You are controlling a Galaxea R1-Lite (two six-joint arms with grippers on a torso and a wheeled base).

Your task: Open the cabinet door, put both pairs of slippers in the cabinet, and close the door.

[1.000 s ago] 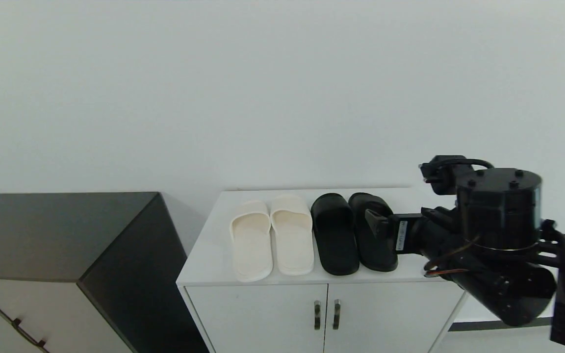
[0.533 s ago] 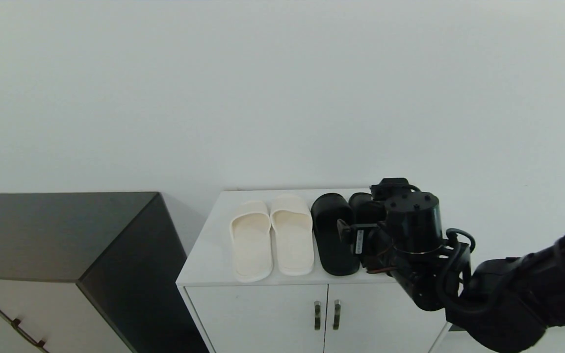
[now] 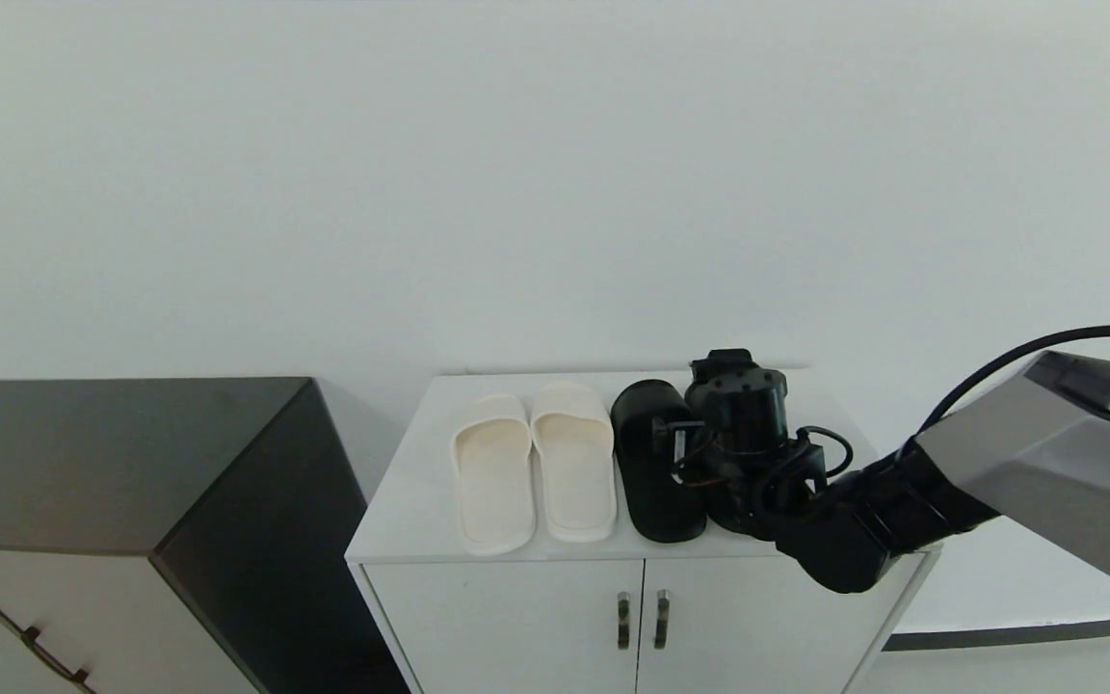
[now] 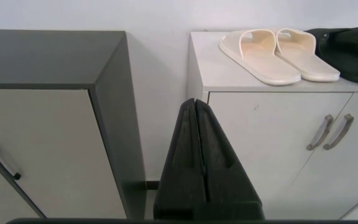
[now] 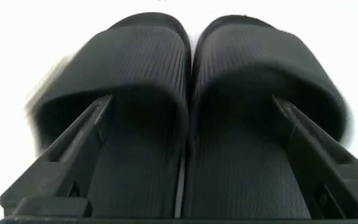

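The white cabinet (image 3: 401,511) has both doors shut, with two metal handles (image 3: 642,618) side by side at the middle. On its top lie a white pair of slippers (image 3: 534,467) and, to their right, a black pair (image 3: 656,463). My right arm's wrist (image 3: 738,424) hangs over the right black slipper and hides most of it. In the right wrist view my right gripper (image 5: 188,118) is open wide, one finger (image 5: 73,162) running into each black slipper's (image 5: 135,68) strap opening. My left gripper (image 4: 196,109) is shut and empty, low before the cabinet's left side.
A dark cabinet (image 3: 131,463) with pale fronts stands left of the white cabinet, a narrow gap between them. A plain white wall rises right behind both. In the left wrist view the door handles (image 4: 331,131) and the white slippers (image 4: 278,53) show.
My right arm has swung left and forward, from the cabinet's front right corner onto the black slippers. The slippers and doors have not moved.
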